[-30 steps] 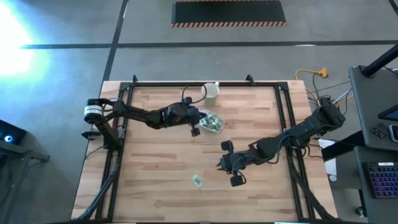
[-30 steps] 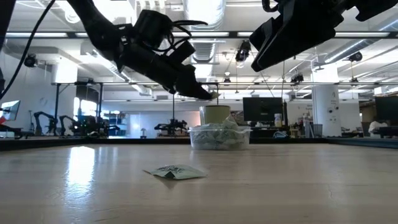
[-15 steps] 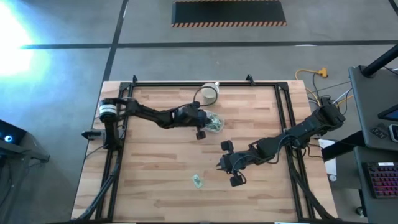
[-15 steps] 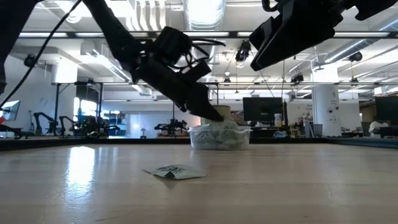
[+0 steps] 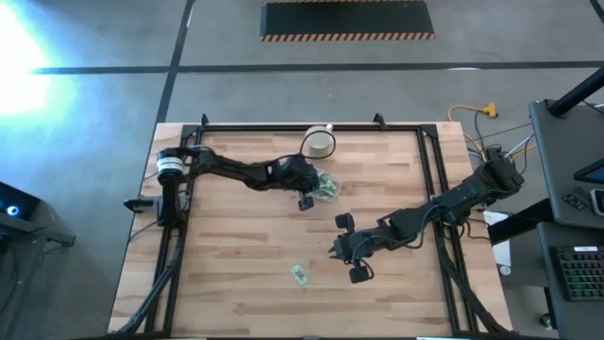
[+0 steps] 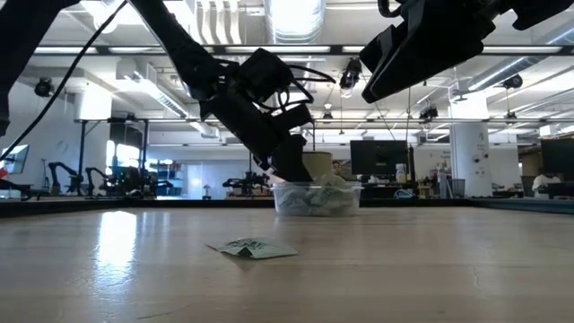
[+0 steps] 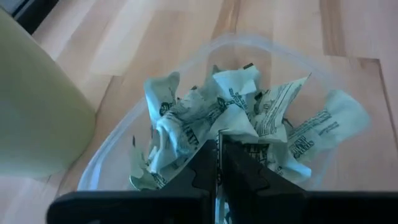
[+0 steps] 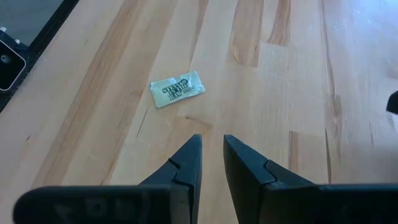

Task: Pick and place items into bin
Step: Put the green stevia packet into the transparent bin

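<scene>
One packet lies unmoved, left end effector pinched together, now lowered into bin, right end effector slightly apart.

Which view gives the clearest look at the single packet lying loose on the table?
The right wrist view: the loose packet lies flat, unobstructed, its printed face readable, just ahead of the right gripper. The high view shows it only as a small pale speck; the low view shows it edge-on. The left wrist view misses it, seeing only the bin and the mug.
</scene>
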### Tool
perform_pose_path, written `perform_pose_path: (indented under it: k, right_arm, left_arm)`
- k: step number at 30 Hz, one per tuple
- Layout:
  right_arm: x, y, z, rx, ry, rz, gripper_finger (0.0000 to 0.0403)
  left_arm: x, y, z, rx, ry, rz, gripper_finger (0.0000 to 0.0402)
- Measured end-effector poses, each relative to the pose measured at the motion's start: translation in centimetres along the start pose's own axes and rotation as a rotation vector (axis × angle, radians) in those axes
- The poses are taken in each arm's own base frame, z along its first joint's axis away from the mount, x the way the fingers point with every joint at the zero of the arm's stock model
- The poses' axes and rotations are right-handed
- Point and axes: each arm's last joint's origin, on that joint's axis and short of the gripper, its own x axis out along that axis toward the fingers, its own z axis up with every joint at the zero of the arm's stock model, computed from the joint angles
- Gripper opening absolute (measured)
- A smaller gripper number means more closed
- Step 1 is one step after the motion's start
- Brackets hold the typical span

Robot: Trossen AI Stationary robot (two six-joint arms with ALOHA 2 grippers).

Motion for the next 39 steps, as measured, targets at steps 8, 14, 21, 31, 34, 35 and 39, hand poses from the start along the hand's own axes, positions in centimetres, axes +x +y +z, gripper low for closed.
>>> perform_pose_path:
  k: [8,14,21,31,34,35,39]
  right_arm:
    - [0.0,0.0,0.0,0.002,0.0,0.0,0.0057]
    - [0.0,0.0,0.0,0.002,0.0,0.0,0.0057]
    - [0.0,0.0,0.0,0.001,0.001,0.0,0.0057]
    - [0.0,0.0,0.0,0.001,0.001,0.0,0.0057]
    - [0.0,0.0,0.0,0.001,0.0,0.0,0.0057]
    - [0.0,0.0,0.0,0.001,-0.001,0.0,0.0057]
    - [0.0,0.0,0.2,0.003,-0.025,0.003,0.0057]
  left_arm:
    - [-1.0,0.0,0.9,0.03,-0.039,0.001,0.003]
    - [-1.0,0.0,1.0,0.029,-0.043,-0.003,0.0107]
    - [-1.9,-0.1,1.7,0.028,-0.077,-0.047,0.0176]
    - [-5.9,-0.1,3.7,0.039,-0.12,-0.121,0.0192]
    - [-7.3,-0.3,3.5,0.043,-0.07,-0.133,0.0192]
    - [-7.8,-0.5,3.4,0.047,-0.06,-0.138,0.0192]
    - [-9.8,-1.9,2.3,0.072,-0.012,-0.184,0.0192]
